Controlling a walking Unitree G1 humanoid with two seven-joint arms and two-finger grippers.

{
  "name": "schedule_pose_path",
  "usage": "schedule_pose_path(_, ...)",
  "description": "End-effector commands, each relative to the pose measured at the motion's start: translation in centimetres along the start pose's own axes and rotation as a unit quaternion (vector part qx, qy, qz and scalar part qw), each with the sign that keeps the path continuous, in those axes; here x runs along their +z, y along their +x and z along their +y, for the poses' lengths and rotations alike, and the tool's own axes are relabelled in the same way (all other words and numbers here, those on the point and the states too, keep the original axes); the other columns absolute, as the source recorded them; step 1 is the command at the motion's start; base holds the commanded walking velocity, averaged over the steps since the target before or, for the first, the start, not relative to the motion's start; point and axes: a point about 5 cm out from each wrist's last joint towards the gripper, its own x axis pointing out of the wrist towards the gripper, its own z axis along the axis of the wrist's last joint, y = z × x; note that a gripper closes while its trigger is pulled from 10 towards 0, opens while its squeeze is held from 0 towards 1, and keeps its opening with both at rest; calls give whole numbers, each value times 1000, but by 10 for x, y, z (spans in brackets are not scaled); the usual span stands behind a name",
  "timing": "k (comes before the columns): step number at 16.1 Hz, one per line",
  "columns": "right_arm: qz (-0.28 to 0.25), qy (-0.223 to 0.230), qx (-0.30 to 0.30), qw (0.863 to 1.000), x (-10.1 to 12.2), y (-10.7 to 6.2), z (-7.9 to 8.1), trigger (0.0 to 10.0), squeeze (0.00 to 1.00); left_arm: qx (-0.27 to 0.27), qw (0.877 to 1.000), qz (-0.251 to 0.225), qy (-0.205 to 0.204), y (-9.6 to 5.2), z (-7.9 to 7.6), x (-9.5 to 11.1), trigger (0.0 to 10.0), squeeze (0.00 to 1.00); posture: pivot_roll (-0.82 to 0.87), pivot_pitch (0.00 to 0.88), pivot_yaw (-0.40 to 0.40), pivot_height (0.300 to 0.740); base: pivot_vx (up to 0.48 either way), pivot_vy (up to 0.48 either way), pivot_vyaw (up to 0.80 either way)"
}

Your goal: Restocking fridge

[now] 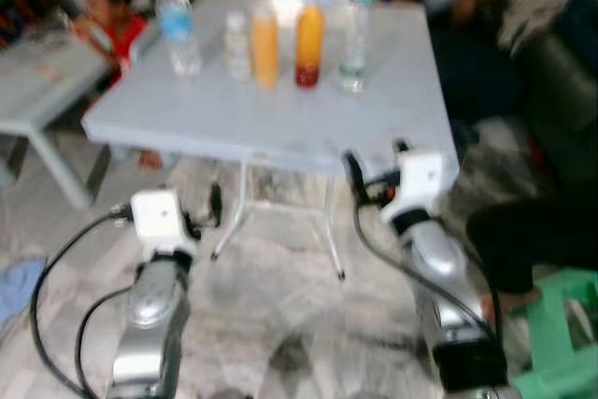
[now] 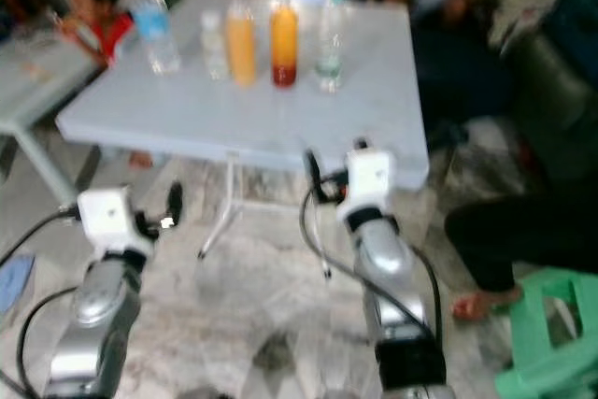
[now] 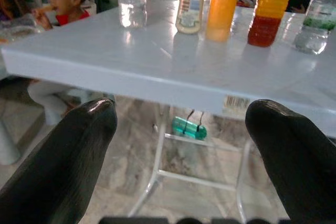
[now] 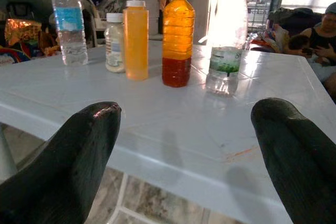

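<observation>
Bottles (image 4: pixel 136 40) are lined up across the middle of the table, awaiting pickup. Both grippers, left (image 3: pixel 181 161) and right (image 4: pixel 186 156), are held spread open and empty at the near edge, apparently for reaching.

Ahead of the right end effector (image 4: pixel 184 145), the pale tabletop (image 4: pixel 157 124) carries five bottles in a row: water bottle (image 4: pixel 69 24), small jar (image 4: pixel 114 43), orange squeeze bottle (image 4: pixel 136 40), juice bottle (image 4: pixel 178 35), clear bottle (image 4: pixel 227 40).

A lived-in home: a white folding plastic surface (image 1: pixel 280 114) on a marble-tiled floor (image 1: pixel 280 315), people seated behind it, a green plastic stool (image 1: pixel 561 334) beside it.
</observation>
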Motion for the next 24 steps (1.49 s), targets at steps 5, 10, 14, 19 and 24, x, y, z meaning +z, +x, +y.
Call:
schedule_pose_path(5, 11, -7, -16, 1000, -5, -3, -12, 10000, 0, -14, 1000, 0, -11, 1, -10, 1, 10000, 0, -75, 59, 25, 740, 339, 0, -254)
schedule_pose_path(10, 7, -33, -2, 999, -4, -3, -8, 10000, 0, -17, 1000, -3, -11, 2, -13, 3, 10000, 0, -75, 63, 28, 740, 339, 0, -160)
schedule_pose_path(14, 3, -28, 8, 1000, -3, -3, -7, 10000, 0, -24, 1000, -3, -7, 5, -15, 4, 10000, 0, -75, 60, 27, 740, 338, 0, 566)
schedule_pose_path(19, 0, -26, 11, 1000, -2, 0, -6, 10000, 0, -26, 1000, -6, -4, 7, -16, 5, 10000, 0, -75, 57, 26, 740, 350, 0, 526)
schedule_pose_path(24, 10, -20, 4, 1000, -4, 3, -7, 10000, 0, -27, 1000, -5, -3, 7, -15, 4, 10000, 0, -75, 62, 21, 740, 353, 0, -460)
